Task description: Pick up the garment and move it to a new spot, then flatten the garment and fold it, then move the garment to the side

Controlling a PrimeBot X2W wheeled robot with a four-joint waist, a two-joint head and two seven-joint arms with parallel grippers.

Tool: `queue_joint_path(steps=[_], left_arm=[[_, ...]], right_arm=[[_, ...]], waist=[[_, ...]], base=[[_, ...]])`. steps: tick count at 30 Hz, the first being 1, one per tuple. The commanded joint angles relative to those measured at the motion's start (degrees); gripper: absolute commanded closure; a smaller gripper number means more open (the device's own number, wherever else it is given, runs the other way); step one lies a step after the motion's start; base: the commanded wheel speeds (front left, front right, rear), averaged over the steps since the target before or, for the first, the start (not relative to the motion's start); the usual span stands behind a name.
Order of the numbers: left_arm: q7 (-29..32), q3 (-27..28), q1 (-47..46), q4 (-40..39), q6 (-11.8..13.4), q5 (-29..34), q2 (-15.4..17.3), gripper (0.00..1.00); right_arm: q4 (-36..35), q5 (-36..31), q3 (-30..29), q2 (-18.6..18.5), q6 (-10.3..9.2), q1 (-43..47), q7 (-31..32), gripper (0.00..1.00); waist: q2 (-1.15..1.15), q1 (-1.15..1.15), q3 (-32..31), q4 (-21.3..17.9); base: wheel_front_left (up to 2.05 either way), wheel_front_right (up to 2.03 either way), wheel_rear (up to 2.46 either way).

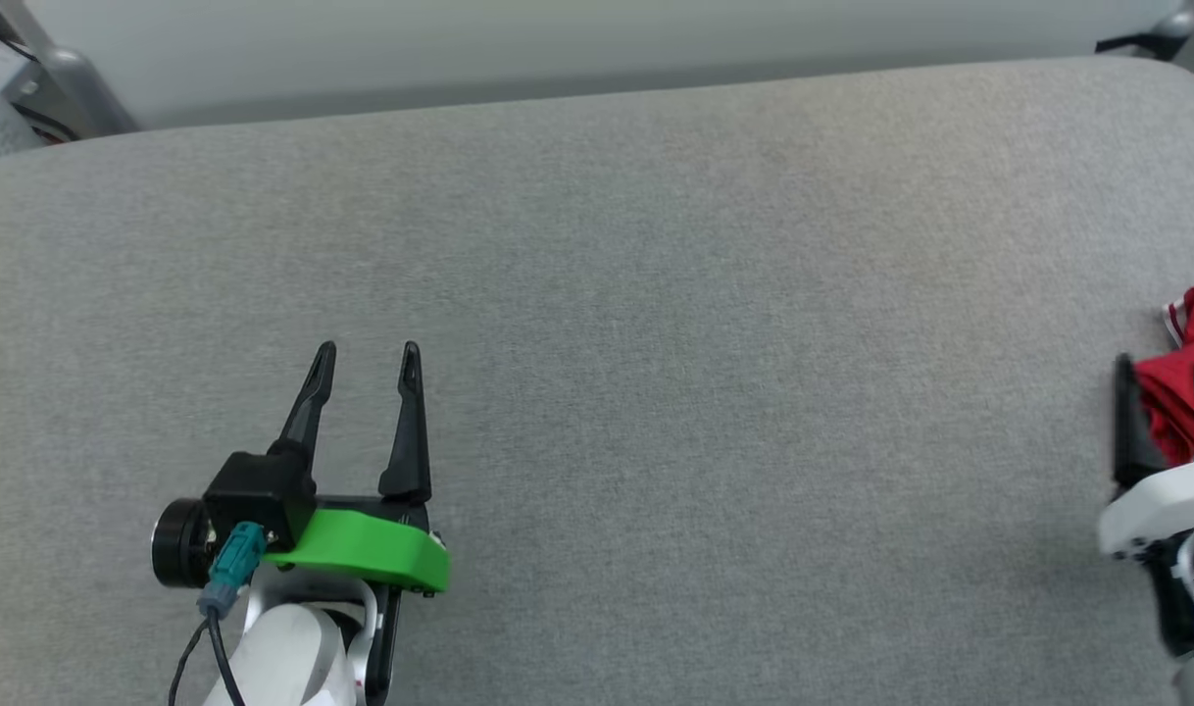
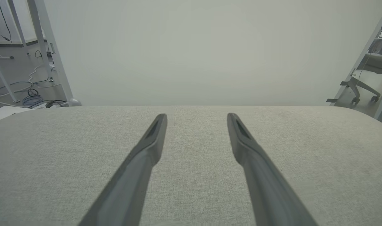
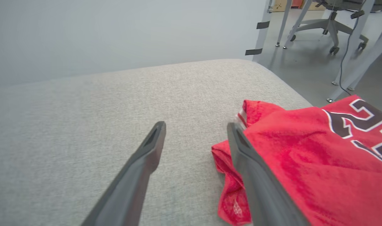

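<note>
The right gripper [image 3: 196, 124] has its two fingers spread wide and grips nothing; one finger [image 3: 260, 185] crosses the near edge of the garment [image 3: 304, 150], the other is over bare grey cloth. The garment, red with a black white-outlined number, lies bunched at the right edge of the worktop [image 1: 656, 294]. The left gripper [image 1: 368, 351] is also spread and empty, over the worktop's near left part, well apart from the garment.

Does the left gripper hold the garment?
No, the left gripper stands open over the bare grey surface, with nothing between its fingers.
</note>
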Motion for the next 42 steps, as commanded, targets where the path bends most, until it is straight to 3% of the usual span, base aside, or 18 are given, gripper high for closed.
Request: queue_joint_path(steps=[1, 12, 20, 29, 42], left_arm=[[-0.3, 0.4, 1.0, 0.6, -0.1, -0.7, -0.3, 0.0], [-0.4, 5.2, 4.4, 2.4, -1.1, -0.5, -0.6, 0.0], [-0.4, 6.2, 7.1, 4.8, -2.6, -0.2, -0.2, 0.0], [-0.4, 6.5, 9.0, 7.2, -3.8, -1.0, -0.2, 0.0], [-0.4, 6.2, 8.8, 9.6, -4.4, -1.4, -0.2, 0.0]], right_arm=[[-2.7, -0.9, 0.9, 1.5, -0.04, 1.8, -0.2, 0.0], [-24.0, -5.2, 4.9, 8.8, -0.04, 10.5, 4.7, 0.0], [-33.7, -7.5, 4.1, 11.7, -0.04, 18.7, 8.0, 0.0], [-39.1, -8.3, 4.5, 13.1, -0.04, 25.3, 10.7, 0.0], [-40.6, -8.2, 5.5, 13.8, -0.04, 26.3, 11.6, 0.0]], waist=[[0.0, 0.01, -2.6, 2.4], [0.0, 0.01, -6.8, 4.5], [0.0, 0.01, -9.5, 4.5], [0.0, 0.01, -11.6, 3.3], [0.0, 0.01, -11.9, 3.4]], base=[[0.0, 0.0, 0.0], [0.0, 0.0, 0.0], [0.0, 0.0, 0.0], [0.0, 0.0, 0.0], [0.0, 0.0, 0.0]])
